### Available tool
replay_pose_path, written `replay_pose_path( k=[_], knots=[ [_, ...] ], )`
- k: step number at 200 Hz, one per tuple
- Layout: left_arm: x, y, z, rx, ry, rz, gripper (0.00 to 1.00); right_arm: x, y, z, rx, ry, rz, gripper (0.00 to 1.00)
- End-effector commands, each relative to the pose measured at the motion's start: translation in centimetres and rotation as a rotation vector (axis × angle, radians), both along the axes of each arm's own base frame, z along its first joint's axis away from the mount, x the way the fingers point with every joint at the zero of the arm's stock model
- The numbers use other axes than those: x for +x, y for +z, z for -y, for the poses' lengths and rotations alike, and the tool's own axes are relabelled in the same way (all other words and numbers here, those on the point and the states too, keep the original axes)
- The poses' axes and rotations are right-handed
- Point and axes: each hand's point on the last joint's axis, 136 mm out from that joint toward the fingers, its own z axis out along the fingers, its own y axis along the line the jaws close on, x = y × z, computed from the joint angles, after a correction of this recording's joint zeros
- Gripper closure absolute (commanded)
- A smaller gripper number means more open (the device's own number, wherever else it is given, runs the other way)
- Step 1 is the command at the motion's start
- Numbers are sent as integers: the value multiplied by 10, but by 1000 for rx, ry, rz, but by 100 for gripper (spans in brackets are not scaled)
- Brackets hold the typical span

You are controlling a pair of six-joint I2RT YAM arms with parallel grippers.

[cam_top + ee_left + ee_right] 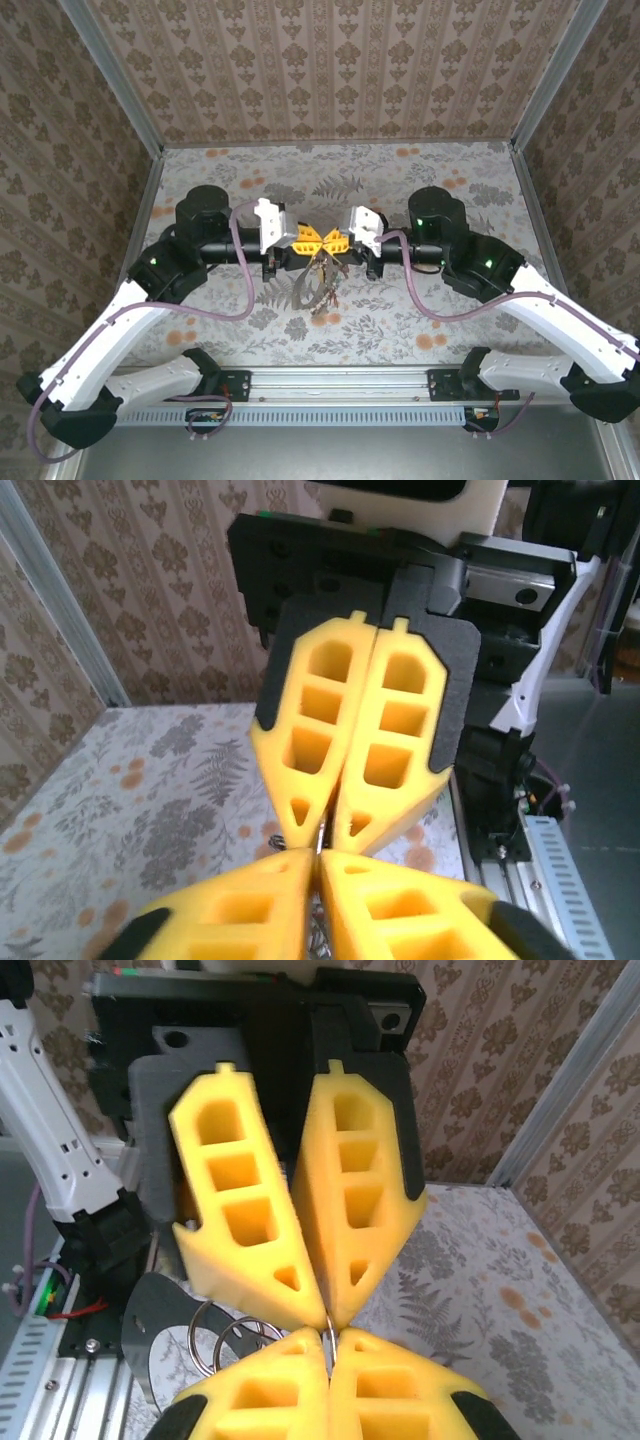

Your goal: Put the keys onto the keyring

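Note:
My two grippers meet tip to tip above the middle of the table, the left gripper [318, 240] facing the right gripper [327, 241]. Below them hangs the keyring [305, 287], a wide dark loop. Small keys [325, 298] dangle from it in a bunch, too small to tell apart. In the right wrist view my right gripper [328, 1335] is shut on a thin metal ring piece [327, 1322], with the dark loop [140, 1310] and two thin rings [212, 1345] to its left. In the left wrist view the left gripper [318, 858] holds nothing, its jaws a narrow slit apart.
The floral table [400, 320] runs out to patterned walls on three sides. A metal rail [340, 385] with both arm bases lies along the near edge. The two forearms stretch sideways from the centre, with cables looping under them.

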Motion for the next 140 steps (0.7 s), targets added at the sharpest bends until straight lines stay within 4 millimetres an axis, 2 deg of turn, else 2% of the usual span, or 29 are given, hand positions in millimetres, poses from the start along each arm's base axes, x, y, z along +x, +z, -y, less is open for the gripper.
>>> replay_pose_path(
  k=[1, 54, 91, 140],
  knots=[
    [-5, -34, -9, 175, -3, -3, 76, 3, 1, 5, -72, -2, 39, 100],
    [0, -52, -3, 184, -7, -17, 76, -2, -8, 3, -135, 41, 2, 100],
    [0, -50, -1, 177, -16, -16, 81, -5, -9, 0, -128, 65, -12, 100],
    [1, -44, 2, 143, -14, -7, 80, -11, -11, -2, -119, 96, -37, 100]
  ],
)
